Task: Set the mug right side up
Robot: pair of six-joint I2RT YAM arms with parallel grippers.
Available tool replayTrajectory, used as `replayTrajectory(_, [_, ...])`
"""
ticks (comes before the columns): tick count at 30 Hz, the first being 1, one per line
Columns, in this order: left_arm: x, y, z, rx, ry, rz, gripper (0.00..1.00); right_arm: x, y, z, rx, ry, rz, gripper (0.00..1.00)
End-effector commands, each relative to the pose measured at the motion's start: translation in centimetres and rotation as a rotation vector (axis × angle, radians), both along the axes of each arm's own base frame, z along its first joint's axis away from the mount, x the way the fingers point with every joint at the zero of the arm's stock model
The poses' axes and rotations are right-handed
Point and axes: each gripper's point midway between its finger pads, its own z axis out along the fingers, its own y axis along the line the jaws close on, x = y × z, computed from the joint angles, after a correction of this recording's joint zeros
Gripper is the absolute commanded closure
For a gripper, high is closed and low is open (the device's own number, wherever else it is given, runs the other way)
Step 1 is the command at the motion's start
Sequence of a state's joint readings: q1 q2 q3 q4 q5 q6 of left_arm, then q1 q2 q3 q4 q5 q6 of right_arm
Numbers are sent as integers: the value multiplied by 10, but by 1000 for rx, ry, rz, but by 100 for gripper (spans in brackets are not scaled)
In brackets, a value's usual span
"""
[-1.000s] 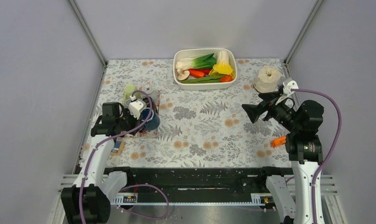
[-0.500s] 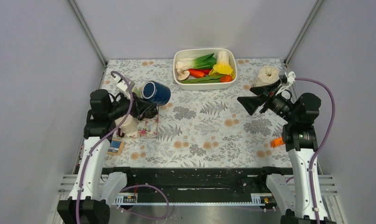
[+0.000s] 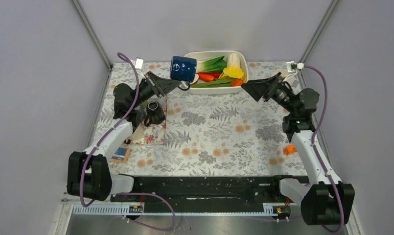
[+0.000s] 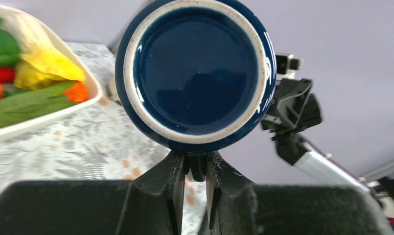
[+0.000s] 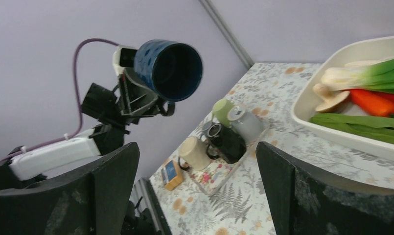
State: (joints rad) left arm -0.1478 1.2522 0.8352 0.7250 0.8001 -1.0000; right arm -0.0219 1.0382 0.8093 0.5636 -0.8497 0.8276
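While the left tool point(image 4: 195, 169) pinches its handle, the mug point(image 3: 183, 68) hangs on its side above the desk's point(image 3: 219, 142) far edge, by the tray point(image 3: 214, 90); the right tool point(image 3: 248, 88) gapes wide, well apart, open desk between.

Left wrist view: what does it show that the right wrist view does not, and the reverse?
Only left wrist: the base of the mug, the left fingers shut on its handle, the right arm. Only right wrist: the mug's open mouth, the other cups, the right fingers wide open. Both: the mug, the bowl of vegetables.
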Motion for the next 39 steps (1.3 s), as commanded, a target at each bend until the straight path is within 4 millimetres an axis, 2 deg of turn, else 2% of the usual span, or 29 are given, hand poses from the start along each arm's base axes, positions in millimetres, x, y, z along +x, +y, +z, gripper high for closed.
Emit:
replayTrajectory(1, [-19, -13, 76, -254, -140, -82, 100, -7, 34, 20, 65, -84, 89, 2])
replayTrajectory(5, [-19, -23, 75, -336, -103, -113, 100, -10, 66, 15, 98, -112, 155, 4])
replayTrajectory(11, [-21, -34, 64, -386, -99, -125, 100, -5, 107, 1, 108, -56, 199, 9])
replayTrajectory(16, [-28, -42, 49, -383, -121, -121, 100, 4, 128, -13, 132, 19, 207, 14])
replayTrajectory(25, [-34, -56, 35, -363, -126, -146, 100, 5, 145, -27, 156, 61, 231, 20])
replayTrajectory(33, [-35, -68, 23, -336, -124, -168, 100, 1, 156, -27, 186, 89, 271, 22])
replayTrajectory(39, [-37, -72, 18, -328, -122, -179, 100, 4, 158, -31, 214, 122, 271, 30])
